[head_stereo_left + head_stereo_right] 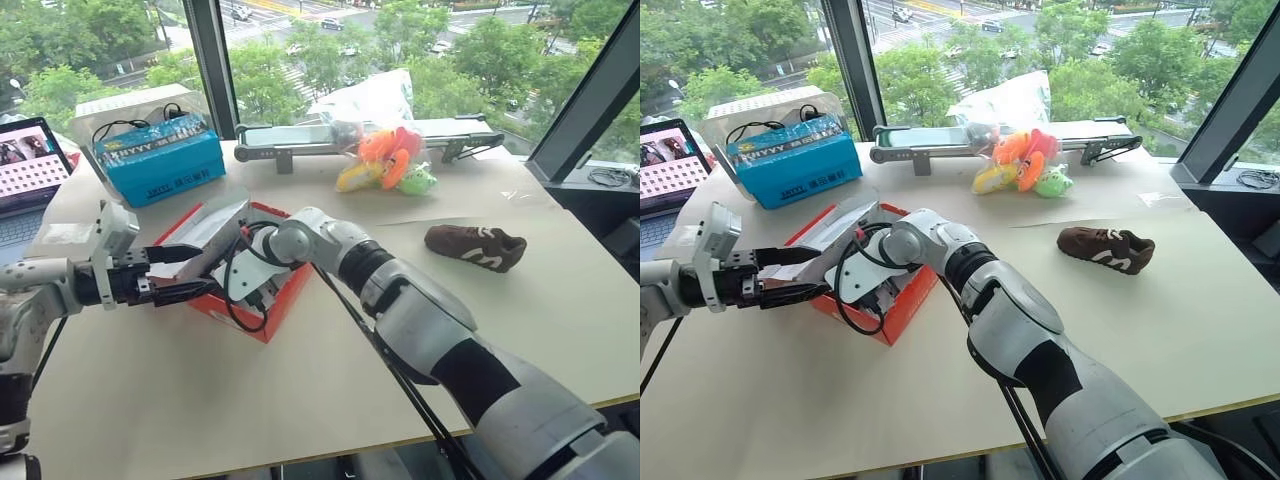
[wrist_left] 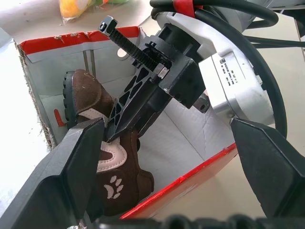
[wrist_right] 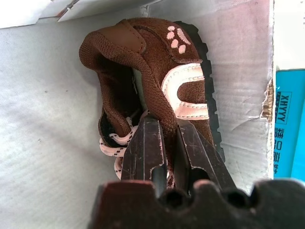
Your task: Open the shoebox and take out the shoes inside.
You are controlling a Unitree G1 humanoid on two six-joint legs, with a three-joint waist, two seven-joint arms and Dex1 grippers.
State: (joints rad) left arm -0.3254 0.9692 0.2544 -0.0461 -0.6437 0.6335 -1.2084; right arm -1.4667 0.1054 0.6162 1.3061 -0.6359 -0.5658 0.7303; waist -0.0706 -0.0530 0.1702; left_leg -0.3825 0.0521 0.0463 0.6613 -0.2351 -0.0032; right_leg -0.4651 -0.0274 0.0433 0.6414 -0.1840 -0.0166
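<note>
The red shoebox (image 1: 268,312) stands open on the left of the table, its lid (image 1: 215,222) tipped up and back. Inside lies a brown shoe (image 3: 143,62) with pale laces and a paw-print mark. My right gripper (image 3: 164,125) reaches down into the box and is shut on the shoe's side wall by the collar. My left gripper (image 1: 198,272) is at the box's left end in front of the lid, its fingers (image 2: 71,162) spread wide and open around nothing. The other brown shoe (image 1: 475,246) lies on the table at the right.
A blue box with cables (image 1: 160,160) and a laptop (image 1: 28,165) sit at the back left. A clear bag of bright plush toys (image 1: 385,160) leans on a long grey device (image 1: 290,140) by the window. The table's front edge (image 1: 300,450) is near.
</note>
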